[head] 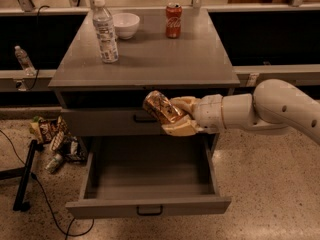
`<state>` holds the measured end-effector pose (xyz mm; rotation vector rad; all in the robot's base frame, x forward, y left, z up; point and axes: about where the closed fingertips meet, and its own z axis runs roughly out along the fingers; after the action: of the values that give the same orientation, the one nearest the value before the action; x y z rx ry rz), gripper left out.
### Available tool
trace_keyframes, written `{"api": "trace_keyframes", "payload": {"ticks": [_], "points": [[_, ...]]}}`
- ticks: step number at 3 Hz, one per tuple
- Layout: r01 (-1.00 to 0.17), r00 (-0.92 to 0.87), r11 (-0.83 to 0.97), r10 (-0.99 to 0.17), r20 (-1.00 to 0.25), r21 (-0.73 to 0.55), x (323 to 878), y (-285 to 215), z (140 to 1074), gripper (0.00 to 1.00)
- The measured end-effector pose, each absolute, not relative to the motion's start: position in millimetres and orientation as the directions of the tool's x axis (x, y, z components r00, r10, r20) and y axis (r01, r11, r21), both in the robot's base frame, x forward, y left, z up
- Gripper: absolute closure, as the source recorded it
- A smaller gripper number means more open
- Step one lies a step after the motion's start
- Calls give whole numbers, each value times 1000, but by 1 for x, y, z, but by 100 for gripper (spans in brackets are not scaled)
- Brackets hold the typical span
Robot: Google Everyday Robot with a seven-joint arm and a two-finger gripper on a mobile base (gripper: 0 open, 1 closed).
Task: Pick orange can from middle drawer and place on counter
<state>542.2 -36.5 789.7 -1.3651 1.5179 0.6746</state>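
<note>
- Above the open middle drawer (150, 207), the gripper (173, 118) is clamped around the orange can (160, 106). The can hangs tilted in front of the upper drawer (100, 121), just below the counter (165, 59) edge.
- Best play from here, I'd say: lift clear of the overhanging lip first. Then carry in over the front half of the top, well apart from the water bottle (105, 31), bowl (126, 24) and red cola can (173, 20).
- Turn the can upright before setting it down, or it may roll.
- Fingers cover the can's lower end, so how deep the grip sits is hard to tell.
- The arm runs off the right edge, and the base is out of view.
</note>
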Motion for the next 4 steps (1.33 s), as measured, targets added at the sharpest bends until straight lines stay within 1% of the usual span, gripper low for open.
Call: {"api": "trace_keyframes", "payload": {"ticks": [1,2,4], "points": [[-956,78,222,-430,-899,-189,542,-36,789,100],[-961,81,198,-464,-882,-193,554,-43,801,100],[-975,109,99,-573,-812,-201,606,-70,838,100]]}}
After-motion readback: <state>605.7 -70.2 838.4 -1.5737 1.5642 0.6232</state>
